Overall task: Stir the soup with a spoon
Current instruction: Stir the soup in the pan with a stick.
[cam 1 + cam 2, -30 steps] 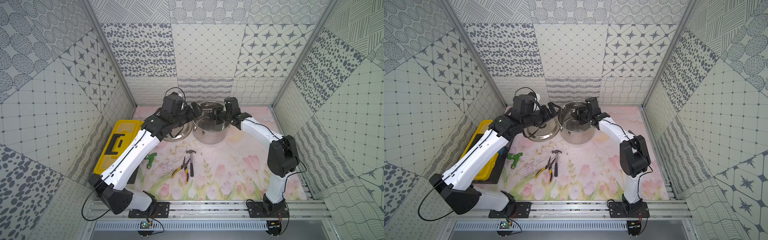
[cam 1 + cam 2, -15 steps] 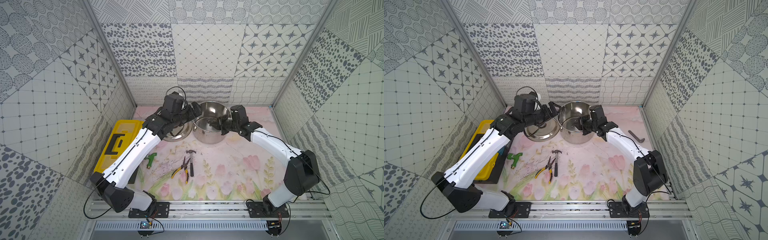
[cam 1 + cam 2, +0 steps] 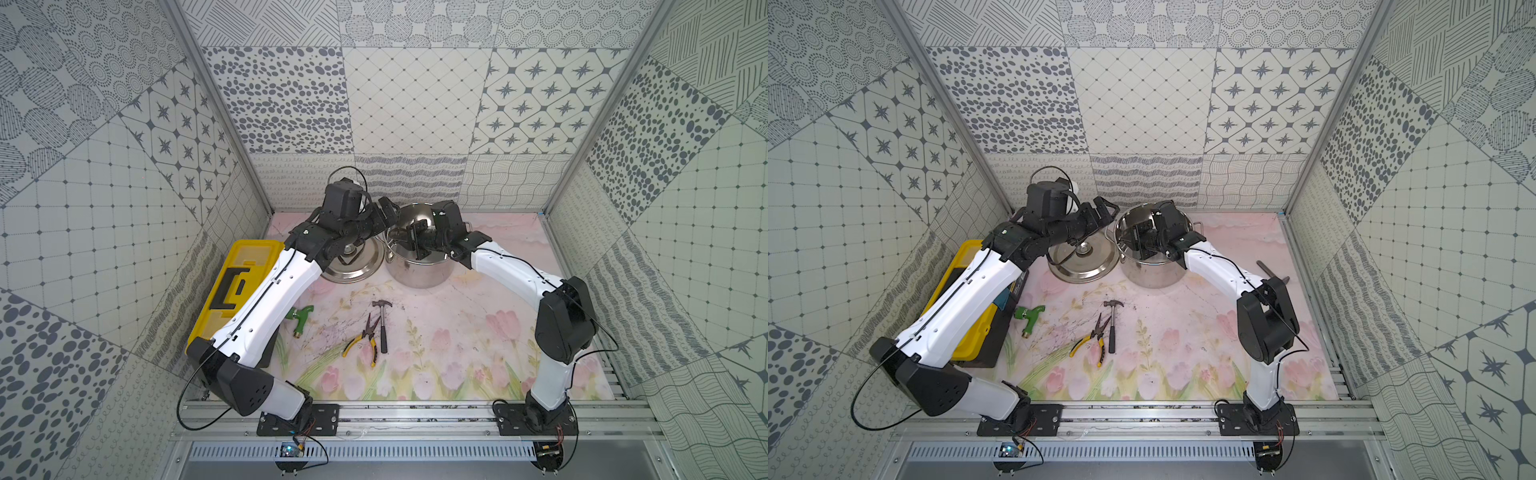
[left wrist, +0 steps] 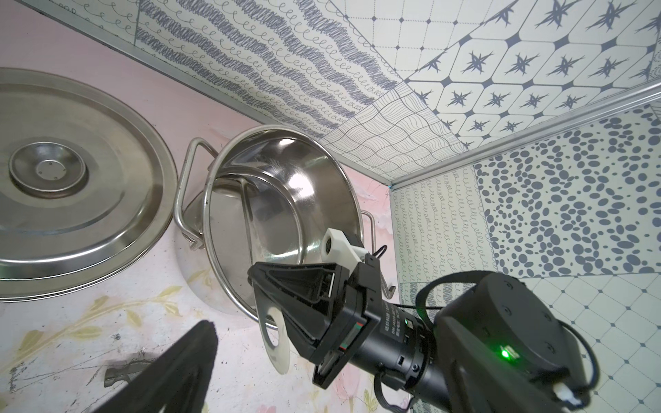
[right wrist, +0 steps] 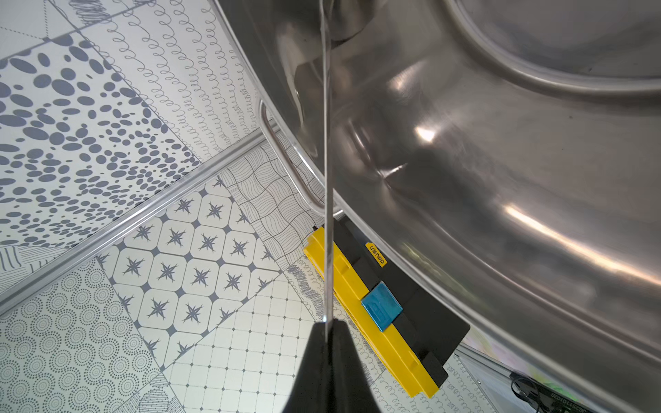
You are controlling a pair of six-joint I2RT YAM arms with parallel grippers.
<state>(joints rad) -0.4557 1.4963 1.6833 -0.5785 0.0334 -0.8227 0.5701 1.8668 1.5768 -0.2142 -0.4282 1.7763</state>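
One pot (image 3: 419,274), under the right gripper (image 5: 327,327), holds the spoon (image 5: 327,178), whose handle that gripper pinches tight; the left gripper (image 3: 1105,210) gapes wide, holding nothing, near the lid (image 3: 1084,270)

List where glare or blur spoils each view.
Right wrist: the pot looks soft, with glare streaks; the spoon is only a thin edge-on line. Left wrist: bright spots inside the pot, near finger out of focus. Both top views: evenly lit, sharp.

Top views look steeply down; both wrist views closely share the pot (image 4: 286,178).
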